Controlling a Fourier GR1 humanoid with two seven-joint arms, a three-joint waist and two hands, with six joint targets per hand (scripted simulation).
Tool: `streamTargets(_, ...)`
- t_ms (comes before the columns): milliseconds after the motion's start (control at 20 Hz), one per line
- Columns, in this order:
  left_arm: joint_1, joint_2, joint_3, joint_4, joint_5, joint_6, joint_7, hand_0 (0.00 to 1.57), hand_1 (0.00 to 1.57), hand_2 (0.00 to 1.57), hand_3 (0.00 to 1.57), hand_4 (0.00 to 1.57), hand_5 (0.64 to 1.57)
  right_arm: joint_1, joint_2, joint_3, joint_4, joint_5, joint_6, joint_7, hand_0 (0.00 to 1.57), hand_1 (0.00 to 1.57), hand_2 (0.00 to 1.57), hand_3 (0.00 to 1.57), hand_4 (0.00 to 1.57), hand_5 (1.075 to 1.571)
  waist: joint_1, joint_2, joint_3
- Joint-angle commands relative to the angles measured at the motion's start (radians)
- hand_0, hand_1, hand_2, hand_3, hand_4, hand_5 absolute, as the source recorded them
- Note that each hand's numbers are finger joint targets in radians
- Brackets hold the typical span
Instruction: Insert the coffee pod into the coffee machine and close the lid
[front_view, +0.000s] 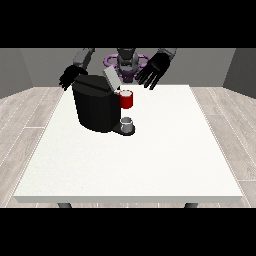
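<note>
The black coffee machine (95, 107) stands on the white table (150, 160), left of the middle, with its grey lid (110, 78) tilted up. A red thing at the machine (126, 100) sits at its front right. Below that, a small grey thing (128, 123) rests on the machine's dark base; I cannot tell whether it is the pod. The hand at the view's right (154, 70) hovers above the table's far edge, right of the lid, fingers spread and holding nothing. The hand at the view's left (71, 77) hangs just behind the machine's left top corner, fingers relaxed.
The table's front edge (130, 199) runs along the bottom of the view. The robot's torso (127, 62) stands behind the far edge, directly behind the machine's lid. Wooden floor surrounds the table.
</note>
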Motion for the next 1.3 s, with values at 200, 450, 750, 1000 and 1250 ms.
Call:
streamTargets(200,0.114,-0.139,0.19,-0.02,0.235,0.016,-0.016,0.0,0.0,0.0,0.0,0.08,1.571,0.086,-0.028,-0.05,0.015,-0.036,0.013,0.013,0.0,0.0,0.0,0.0,0.4,1.571,0.082,-0.153,-0.0011)
streamTargets(450,0.291,-0.232,0.251,-0.027,0.342,0.011,-0.086,0.0,0.0,0.0,0.0,0.0,1.571,0.19,-0.032,-0.043,0.007,-0.023,0.031,-0.05,0.0,0.0,0.0,0.0,0.49,1.571,0.159,-0.265,-0.0007)
streamTargets(750,0.402,-0.287,0.294,-0.027,0.426,-0.025,-0.083,0.0,0.0,0.0,0.0,0.14,1.571,0.131,-0.041,0.031,-0.102,-0.007,0.06,0.084,0.0,0.0,0.0,0.0,0.37,1.571,0.199,-0.37,-0.0012)
streamTargets(1000,0.471,-0.269,0.302,-0.061,0.471,-0.081,-0.072,0.0,0.0,0.0,0.0,0.0,1.571,0.093,-0.13,0.021,-0.163,-0.027,0.147,0.114,0.0,0.0,0.0,0.0,0.0,1.571,0.236,-0.387,-0.0005)
streamTargets(1250,0.531,-0.335,0.293,-0.126,0.517,-0.068,-0.063,0.0,0.0,0.0,0.0,0.0,1.571,0.052,-0.128,0.046,-0.179,-0.033,0.176,0.162,0.0,0.0,0.0,0.0,0.0,1.571,0.288,-0.379,-0.0003)
